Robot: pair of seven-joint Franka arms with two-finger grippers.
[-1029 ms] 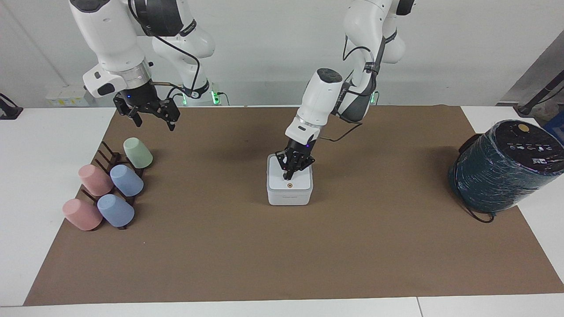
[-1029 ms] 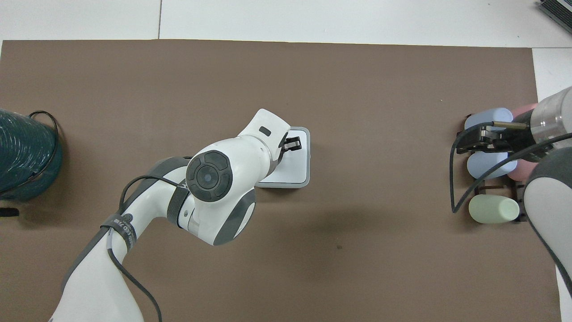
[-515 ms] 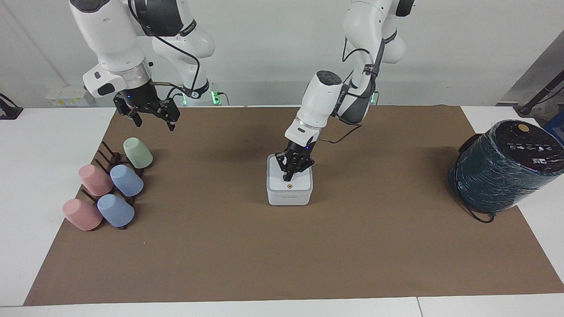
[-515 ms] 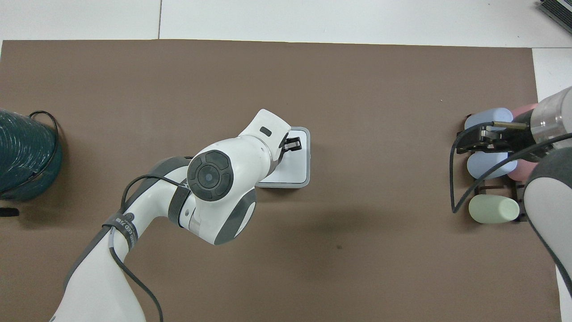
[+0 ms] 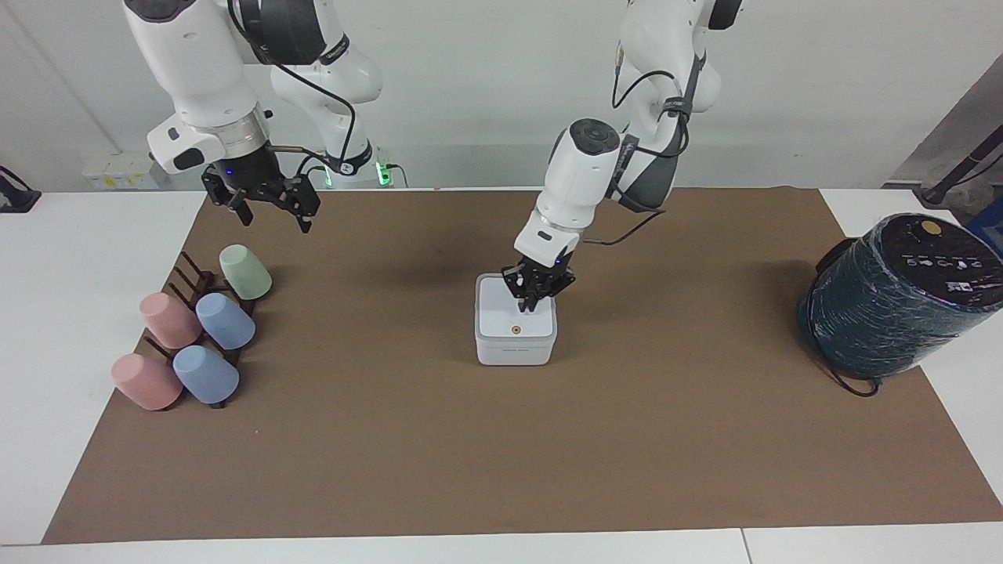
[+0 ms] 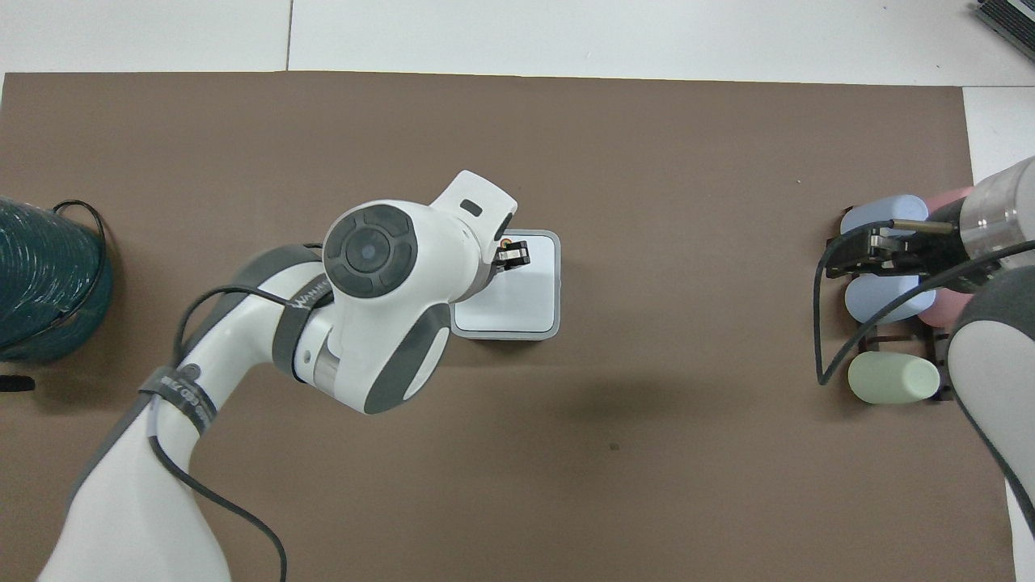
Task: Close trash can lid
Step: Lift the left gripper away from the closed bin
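Brown matting covers the desk (image 5: pixel 439 470); mid-mat stands the can (image 5: pixel 515 352), lid (image 5: pixel 505 317) flat down. Left pincer (image 5: pixel 530 307), clenched and empty, hovers over the lid. Right pincer (image 5: pixel 274 211), released, waits above the cups (image 5: pixel 223 319).

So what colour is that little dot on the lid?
Orange-brown, on the white lid; clearest in the facing view.

Both arms: white glossy shells, grey joint caps, black cables strapped along the links. The left black end effector (image 5: pixel 535 301) (image 5: pixel 270 210) shows a blue light.
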